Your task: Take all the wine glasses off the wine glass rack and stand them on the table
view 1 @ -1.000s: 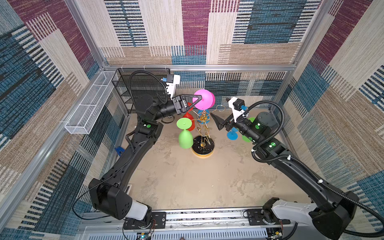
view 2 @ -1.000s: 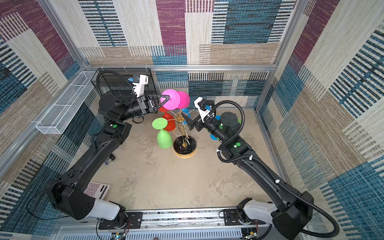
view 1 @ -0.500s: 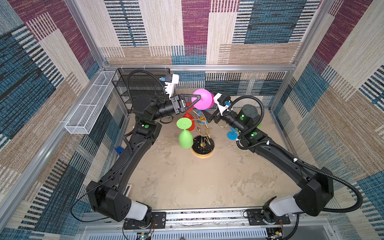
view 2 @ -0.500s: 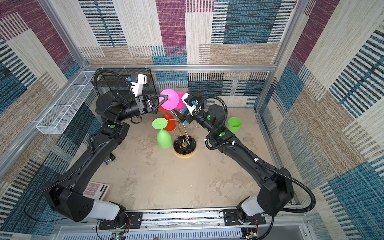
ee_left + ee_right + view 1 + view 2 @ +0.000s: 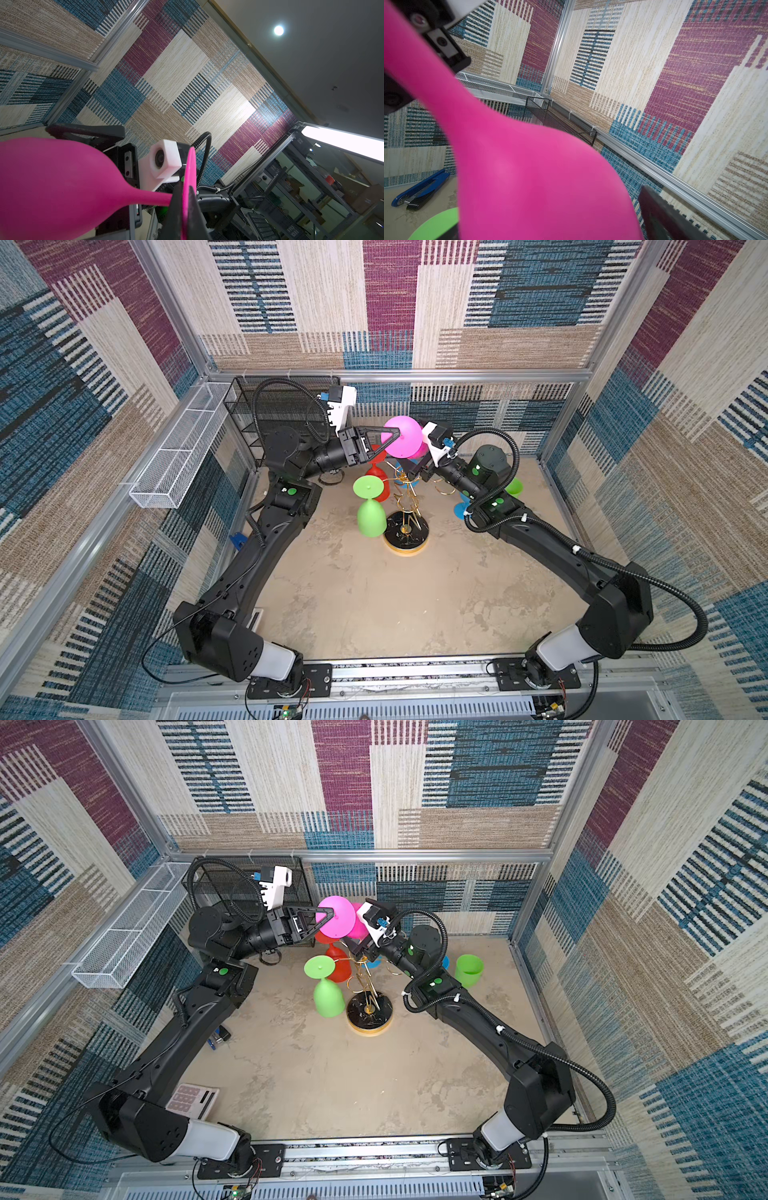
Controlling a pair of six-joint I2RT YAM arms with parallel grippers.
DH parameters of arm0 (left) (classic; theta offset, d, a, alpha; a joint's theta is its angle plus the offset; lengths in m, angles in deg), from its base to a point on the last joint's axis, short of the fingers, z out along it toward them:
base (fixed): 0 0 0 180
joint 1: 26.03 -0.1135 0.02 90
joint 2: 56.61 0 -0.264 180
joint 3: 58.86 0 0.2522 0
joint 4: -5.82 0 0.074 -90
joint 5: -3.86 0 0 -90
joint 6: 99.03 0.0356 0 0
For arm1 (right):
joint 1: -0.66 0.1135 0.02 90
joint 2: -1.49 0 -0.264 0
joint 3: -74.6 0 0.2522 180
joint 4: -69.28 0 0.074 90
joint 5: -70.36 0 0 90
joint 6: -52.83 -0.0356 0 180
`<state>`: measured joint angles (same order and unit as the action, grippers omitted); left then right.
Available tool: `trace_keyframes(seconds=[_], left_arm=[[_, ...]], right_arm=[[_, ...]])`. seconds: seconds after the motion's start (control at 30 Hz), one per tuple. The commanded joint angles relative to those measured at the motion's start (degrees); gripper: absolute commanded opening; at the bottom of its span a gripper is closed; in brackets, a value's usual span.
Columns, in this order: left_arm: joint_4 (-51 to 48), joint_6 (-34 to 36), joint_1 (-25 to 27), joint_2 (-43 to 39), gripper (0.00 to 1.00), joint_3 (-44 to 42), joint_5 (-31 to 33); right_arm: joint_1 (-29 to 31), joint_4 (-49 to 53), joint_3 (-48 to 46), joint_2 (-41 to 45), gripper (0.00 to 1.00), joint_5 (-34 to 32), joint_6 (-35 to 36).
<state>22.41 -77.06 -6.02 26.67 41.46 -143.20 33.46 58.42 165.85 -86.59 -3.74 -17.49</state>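
The left gripper (image 5: 392, 434) is closed on the stem of the pink plastic wine glass (image 5: 405, 441), held above the gold wire wine glass rack (image 5: 406, 533), its bowl slanting toward the wide-open right gripper (image 5: 415, 463) just beside it.

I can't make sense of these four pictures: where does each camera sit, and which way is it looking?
Top views: overhead pair, looking down on left arm, right arm, the wine glass rack and pink wine glass.
Left wrist: looks along the left hand, shut on the stem.
Right wrist: faces the bowl up close; one finger shows.
Shared: every view shows that glass.
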Motion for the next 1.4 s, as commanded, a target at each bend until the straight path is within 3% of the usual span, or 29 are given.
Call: trace_keyframes(seconds=[0.0, 0.47, 0.73, 0.87, 0.97, 1.1, 1.27, 1.37], left_arm=[[2.99, -2.27, -0.23, 0.06, 0.00, 0.55, -1.18], [4.13, -3.51, -0.58, 0.82, 0.00, 0.70, -1.30], [7.14, -2.43, -0.81, 0.87, 0.40, 0.17, -0.62], [6.66, 0.74, -1.09, 0.40, 0.46, -0.50, 0.20], [-0.98, 10.74, -1.55, -1.10, 0.49, -1.23, 2.20], [-13.47, 36.39, -1.47, -4.95, 0.51, -3.55, 11.90], [-9.49, 58.50, -1.37, -7.56, 0.55, -10.56, 26.73], [-2.90, 71.79, -1.21, -7.49, 0.55, -13.87, 25.06]], right_arm=[[0.06, -2.28, 0.71, -0.16, 0.99, 0.11, -1.14], [0.12, 1.32, 0.48, 1.85, 0.78, 0.87, -1.75], [0.78, 4.14, -0.63, 4.03, 0.63, 0.45, -1.66], [0.87, 9.61, 0.68, 5.11, 0.59, -0.90, -2.63], [0.89, 17.33, 3.32, 6.15, 0.57, -3.46, -4.35], [0.88, 30.07, 8.11, 7.61, 0.53, -5.42, -6.69], [0.89, 42.83, 13.83, 8.96, 0.49, -4.63, -8.90], [0.88, 48.84, 17.34, 8.81, 0.48, -4.00, -10.00]])
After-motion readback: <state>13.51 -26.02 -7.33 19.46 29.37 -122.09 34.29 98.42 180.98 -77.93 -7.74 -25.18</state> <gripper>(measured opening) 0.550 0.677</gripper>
